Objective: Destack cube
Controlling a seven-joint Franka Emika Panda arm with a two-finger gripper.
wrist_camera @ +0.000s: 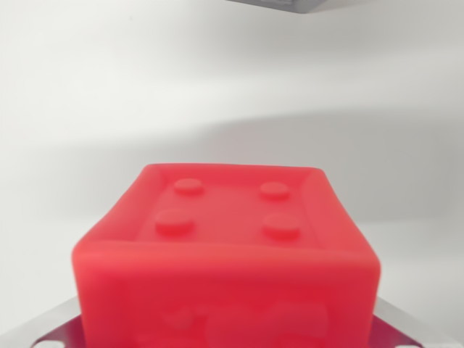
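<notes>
A red cube (228, 268) fills the lower middle of the wrist view, very close to the camera. Its top face has a raised rim and four round studs (176, 222). Rounded raised shapes show faintly on its near face. Grey metal of the gripper's fingers (406, 328) shows in both bottom corners, behind and beside the cube. The cube hides part of the fingers, so I cannot tell whether they are open or shut on it. Whether another cube lies under it is also hidden.
A plain white surface (232, 94) stretches behind the cube, with a soft shadow band across the middle right. A dark grey edge (279, 6) of something cuts the top of the view.
</notes>
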